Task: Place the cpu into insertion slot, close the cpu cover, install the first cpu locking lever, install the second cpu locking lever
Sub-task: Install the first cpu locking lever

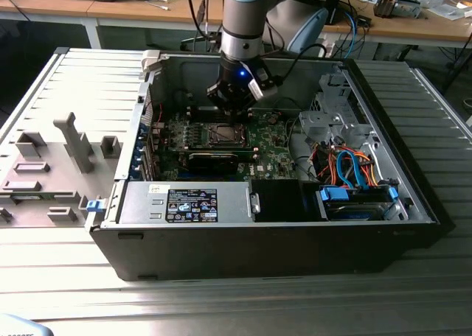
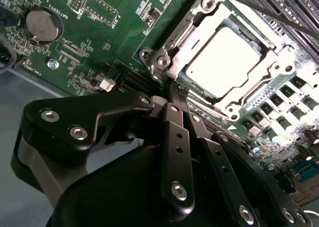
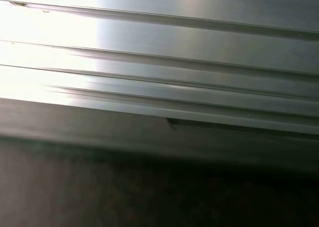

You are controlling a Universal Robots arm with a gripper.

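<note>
A: Since the motherboard (image 1: 221, 137) is our landmark, where does everything sit?

B: At its middle the cpu cover (image 2: 269, 70) frames the cpu (image 2: 224, 57); the claw (image 2: 178, 95), fingers together and empty, hovers beside its corner.

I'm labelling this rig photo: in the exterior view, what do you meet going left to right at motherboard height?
Grey fixture tray → motherboard → cpu cover, with the tool just above it → drive cage → orange and blue cables.
</note>
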